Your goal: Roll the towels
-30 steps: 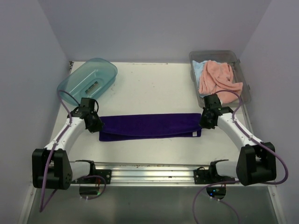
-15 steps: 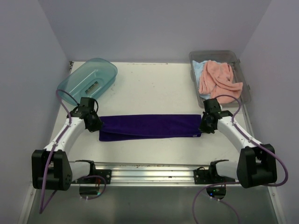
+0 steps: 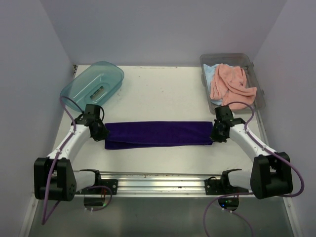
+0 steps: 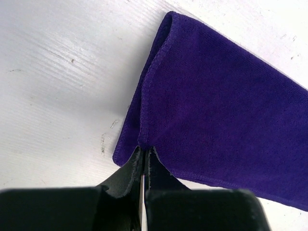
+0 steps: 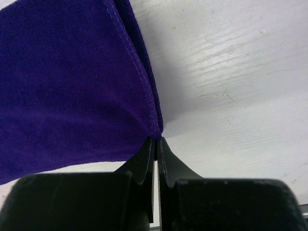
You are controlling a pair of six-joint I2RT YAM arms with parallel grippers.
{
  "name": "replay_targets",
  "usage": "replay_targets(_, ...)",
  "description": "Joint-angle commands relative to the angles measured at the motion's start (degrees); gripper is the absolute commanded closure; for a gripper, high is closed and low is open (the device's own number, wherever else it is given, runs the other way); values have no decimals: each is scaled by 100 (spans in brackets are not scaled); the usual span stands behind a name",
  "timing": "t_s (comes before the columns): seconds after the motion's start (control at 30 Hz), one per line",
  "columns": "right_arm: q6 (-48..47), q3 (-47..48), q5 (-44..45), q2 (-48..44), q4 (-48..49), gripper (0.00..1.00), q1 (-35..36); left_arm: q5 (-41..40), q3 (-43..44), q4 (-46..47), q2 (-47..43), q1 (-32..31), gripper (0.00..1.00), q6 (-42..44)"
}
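Note:
The dark purple towel (image 3: pixel 158 134) lies folded into a long strip across the middle of the table. My left gripper (image 3: pixel 101 132) is shut on its left end; in the left wrist view the gripper (image 4: pixel 144 151) pinches the towel's (image 4: pixel 216 110) hemmed edge. My right gripper (image 3: pixel 216 133) is shut on the right end; in the right wrist view the gripper (image 5: pixel 156 142) grips the towel's (image 5: pixel 67 82) corner. The salmon pink towel (image 3: pixel 229 84) and the light blue towel (image 3: pixel 209 73) lie bunched in the clear grey bin (image 3: pixel 256 84).
A teal translucent tub (image 3: pixel 93 83) stands at the back left, just behind my left arm. The grey bin stands at the back right, close behind my right gripper. Walls close in the table on three sides. A metal rail (image 3: pixel 158 177) runs along the near edge.
My right gripper has moved slightly down and toward the near edge with the towel end. The left gripper has barely moved.

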Motion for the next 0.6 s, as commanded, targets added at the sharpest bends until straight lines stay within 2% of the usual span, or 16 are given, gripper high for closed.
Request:
replay_targets(0.0, 59, -131, 13, 6, 163, 100, -18, -168, -94, 88, 14, 44, 100, -133)
replay_targets(0.1, 86, -184, -41, 59, 225, 100, -18, -168, -111, 44, 75, 44, 100, -177)
replay_targets(0.17, 77, -149, -50, 68, 199, 83, -9, -160, -85, -34, 110, 44, 93, -186)
replay_targets(0.2, 68, -122, -58, 59, 190, 76, -18, -160, -76, -61, 163, 44, 74, -195)
replay_targets(0.23, 59, -96, -50, 24, 129, 61, -18, -168, -32, -70, 198, 44, 65, -195)
replay_targets(0.27, 33, 35, -67, 6, 67, 56, -18, -195, -6, -148, 233, 44, 59, -212)
replay_targets(0.3, 16, 141, -58, -3, -20, 52, -18, -221, 29, -193, 286, 44, 47, -212)
replay_targets(0.33, -11, 255, -32, -20, -204, 45, -18, -230, 134, -245, 295, 44, 46, -221)
replay_targets(0.4, -64, 615, 12, -116, -319, 42, -18, -239, 266, -377, 190, 44, 43, -204)
replay_targets(0.57, -187, 1143, -23, -109, -285, 44, -18, -116, 732, -291, -179, 35, 44, -89)
